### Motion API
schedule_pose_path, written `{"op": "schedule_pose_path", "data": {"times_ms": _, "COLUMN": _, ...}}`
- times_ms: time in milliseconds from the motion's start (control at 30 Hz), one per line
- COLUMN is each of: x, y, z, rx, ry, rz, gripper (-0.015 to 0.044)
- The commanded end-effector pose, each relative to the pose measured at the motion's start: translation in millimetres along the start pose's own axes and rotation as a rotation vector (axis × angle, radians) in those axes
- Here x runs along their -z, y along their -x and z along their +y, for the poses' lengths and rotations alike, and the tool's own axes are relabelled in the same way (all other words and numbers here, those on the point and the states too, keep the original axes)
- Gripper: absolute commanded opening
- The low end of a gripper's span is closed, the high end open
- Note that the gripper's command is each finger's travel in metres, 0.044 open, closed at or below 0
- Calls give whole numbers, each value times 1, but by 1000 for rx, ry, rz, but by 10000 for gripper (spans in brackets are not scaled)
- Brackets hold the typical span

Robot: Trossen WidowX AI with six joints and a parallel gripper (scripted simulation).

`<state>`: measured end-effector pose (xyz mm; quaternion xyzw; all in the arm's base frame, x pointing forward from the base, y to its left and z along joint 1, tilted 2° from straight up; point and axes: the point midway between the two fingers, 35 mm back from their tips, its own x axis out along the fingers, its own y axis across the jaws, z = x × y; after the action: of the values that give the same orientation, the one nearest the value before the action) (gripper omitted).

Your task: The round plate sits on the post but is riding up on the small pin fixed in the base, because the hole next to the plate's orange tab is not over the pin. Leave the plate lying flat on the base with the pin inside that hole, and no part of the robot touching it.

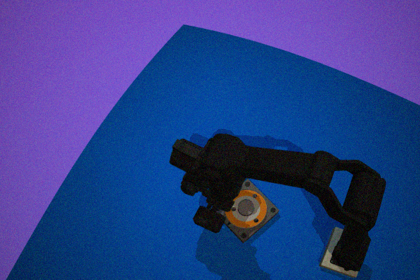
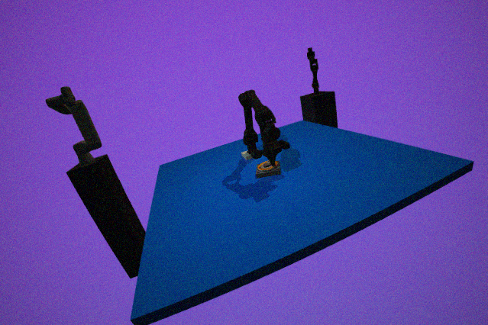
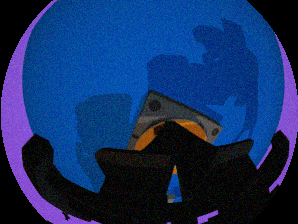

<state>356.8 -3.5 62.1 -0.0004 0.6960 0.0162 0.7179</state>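
Observation:
The plate [image 1: 263, 208] [image 2: 260, 167] [image 3: 145, 140], with an orange outer ring and pale inner area, sits around the grey round post [image 1: 246, 207] on the square dark grey base [image 1: 264, 219] [image 2: 267, 174] [image 3: 172, 107]. Small dark round spots show on the plate and at the base's corners. My gripper [image 1: 231, 207] [image 2: 273, 164] [image 3: 169, 124] is shut and empty, its tips low over the plate's left side in the top view. Whether they touch it cannot be told. The orange tab and pin cannot be made out; the arm may hide them. Whether the plate lies flat is unclear.
My arm [image 1: 279, 166] [image 2: 265, 114] reaches over from a pale block [image 1: 327, 261] [image 2: 246, 155]. Two other arms [image 2: 86, 124] [image 2: 315, 74] stand on dark pedestals [image 2: 106, 213] [image 2: 318, 109] beyond the blue table [image 1: 217, 82] [image 2: 290, 213].

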Motion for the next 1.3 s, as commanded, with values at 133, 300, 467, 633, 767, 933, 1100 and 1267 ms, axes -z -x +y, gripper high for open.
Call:
{"op": "schedule_pose_path", "data": {"times_ms": 133, "x": 9, "y": -1, "z": 12, "rx": -7, "ry": 0, "rz": 15, "gripper": 0}}
{"op": "schedule_pose_path", "data": {"times_ms": 300, "x": 11, "y": -1, "z": 17, "rx": -8, "ry": 0, "rz": 15, "gripper": 0}}
{"op": "schedule_pose_path", "data": {"times_ms": 467, "x": 14, "y": 0, "z": 21, "rx": -8, "ry": 0, "rz": 15, "gripper": 0}}
{"op": "schedule_pose_path", "data": {"times_ms": 633, "x": 16, "y": 0, "z": 23, "rx": -8, "ry": 0, "rz": 15, "gripper": 0}}
{"op": "schedule_pose_path", "data": {"times_ms": 767, "x": 17, "y": 0, "z": 25, "rx": -9, "ry": 0, "rz": 16, "gripper": 0}}
{"op": "schedule_pose_path", "data": {"times_ms": 933, "x": 19, "y": 0, "z": 27, "rx": -9, "ry": 0, "rz": 16, "gripper": 0}}
{"op": "schedule_pose_path", "data": {"times_ms": 1100, "x": 20, "y": 0, "z": 28, "rx": -9, "ry": 0, "rz": 16, "gripper": 0}}
{"op": "schedule_pose_path", "data": {"times_ms": 1267, "x": 22, "y": 0, "z": 29, "rx": -9, "ry": 0, "rz": 16, "gripper": 0}}
